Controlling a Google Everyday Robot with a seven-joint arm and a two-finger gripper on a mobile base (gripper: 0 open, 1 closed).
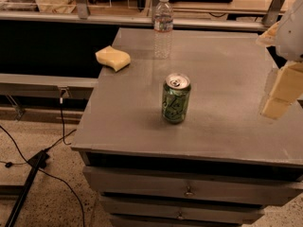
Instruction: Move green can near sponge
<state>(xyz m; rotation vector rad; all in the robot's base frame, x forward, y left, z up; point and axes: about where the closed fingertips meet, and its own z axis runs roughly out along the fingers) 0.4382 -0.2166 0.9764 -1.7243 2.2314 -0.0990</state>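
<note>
The green can (176,98) stands upright near the middle of the grey tabletop (222,126), with pale swirly lettering and a silver top with pull tab. The pale yellow sponge (112,58) lies at the table's far left edge, well apart from the can. My gripper (280,91) is at the right edge of the view, above the table's right side and well to the right of the can, with beige pads showing. It holds nothing that I can see.
A clear plastic water bottle (163,27) stands at the table's back edge, right of the sponge. Drawers (189,190) run under the table front. Black cables (28,164) lie on the floor at left. A shelf (57,85) extends left of the table.
</note>
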